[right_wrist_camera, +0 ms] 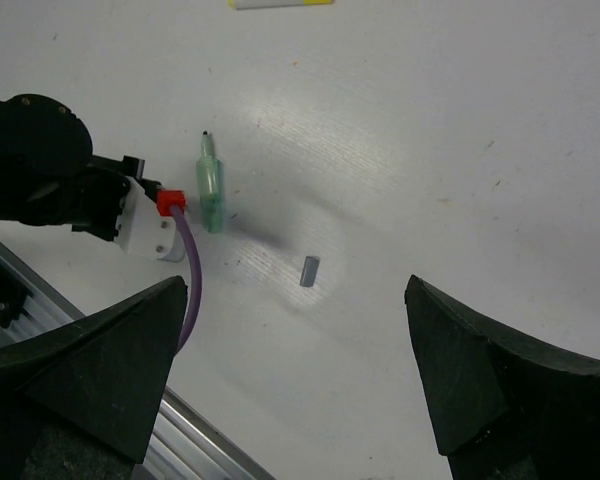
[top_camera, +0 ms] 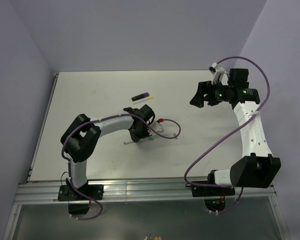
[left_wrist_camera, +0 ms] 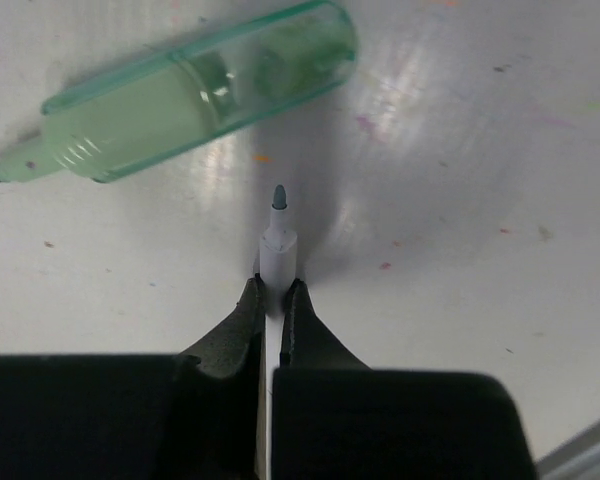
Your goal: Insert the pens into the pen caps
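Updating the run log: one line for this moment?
left gripper: shut on grey-white pen | right gripper: open | green pen, grey cap: lying loose

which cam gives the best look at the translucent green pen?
Left wrist: the translucent green pen lies close up, full length and tip clear. Right wrist shows it small but whole, beside the left arm. Top external shows only a green sliver by that arm.

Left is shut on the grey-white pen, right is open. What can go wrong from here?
1. The left gripper pinches the grey-white pen with narrow fingertips, so it may swivel when lifted.
2. The green pen lies just ahead of its nib, and moving forward could knock it.
3. The grey cap lies flat, so the open right gripper may nudge it away.
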Robot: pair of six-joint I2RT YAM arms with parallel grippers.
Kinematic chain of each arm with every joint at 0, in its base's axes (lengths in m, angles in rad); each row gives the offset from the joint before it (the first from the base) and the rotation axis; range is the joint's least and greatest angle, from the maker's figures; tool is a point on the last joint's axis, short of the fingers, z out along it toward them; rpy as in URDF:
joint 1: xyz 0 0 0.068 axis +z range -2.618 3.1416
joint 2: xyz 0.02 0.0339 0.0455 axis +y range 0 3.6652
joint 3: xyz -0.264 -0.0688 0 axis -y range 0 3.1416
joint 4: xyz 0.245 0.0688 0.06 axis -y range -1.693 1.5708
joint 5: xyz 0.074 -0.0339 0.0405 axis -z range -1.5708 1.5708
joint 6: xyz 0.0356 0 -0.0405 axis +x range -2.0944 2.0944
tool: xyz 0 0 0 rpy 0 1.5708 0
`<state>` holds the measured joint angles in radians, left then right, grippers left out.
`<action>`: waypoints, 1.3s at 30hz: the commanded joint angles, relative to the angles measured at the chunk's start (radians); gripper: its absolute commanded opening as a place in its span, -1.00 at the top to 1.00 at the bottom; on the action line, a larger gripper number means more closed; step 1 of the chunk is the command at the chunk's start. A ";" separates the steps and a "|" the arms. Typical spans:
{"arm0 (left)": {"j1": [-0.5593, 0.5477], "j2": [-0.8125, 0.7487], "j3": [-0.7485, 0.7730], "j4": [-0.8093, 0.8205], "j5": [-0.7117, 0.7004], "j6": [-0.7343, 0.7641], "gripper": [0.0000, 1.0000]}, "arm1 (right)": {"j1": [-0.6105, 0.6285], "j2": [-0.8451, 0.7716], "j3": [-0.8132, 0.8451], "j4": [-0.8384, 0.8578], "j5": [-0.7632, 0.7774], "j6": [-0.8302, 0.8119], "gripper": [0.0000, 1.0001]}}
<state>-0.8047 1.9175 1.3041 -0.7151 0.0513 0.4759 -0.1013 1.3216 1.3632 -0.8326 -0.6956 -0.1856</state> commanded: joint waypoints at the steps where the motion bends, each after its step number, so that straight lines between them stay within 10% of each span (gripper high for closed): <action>1: -0.007 -0.099 0.021 -0.073 0.129 -0.060 1.00 | -0.009 -0.001 0.094 -0.010 -0.021 -0.028 -0.96; 10: 0.148 -0.299 0.357 -0.058 0.462 -0.281 1.00 | -0.009 0.008 0.194 0.033 -0.321 0.069 -0.98; 19: 0.234 -0.399 0.394 0.449 0.571 -0.710 1.00 | 0.058 -0.099 -0.108 0.917 -0.478 0.779 -0.89; 27: 0.288 -0.393 0.271 0.905 0.676 -1.232 1.00 | 0.307 -0.065 -0.107 0.929 -0.395 0.736 -0.79; 39: 0.280 -0.373 0.158 1.149 0.680 -1.514 0.99 | 0.403 0.004 -0.067 0.937 -0.378 0.784 -0.57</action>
<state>-0.5152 1.5417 1.4723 0.3141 0.7120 -0.9405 0.2867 1.3197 1.2564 0.0521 -1.0836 0.5705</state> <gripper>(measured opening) 0.040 0.805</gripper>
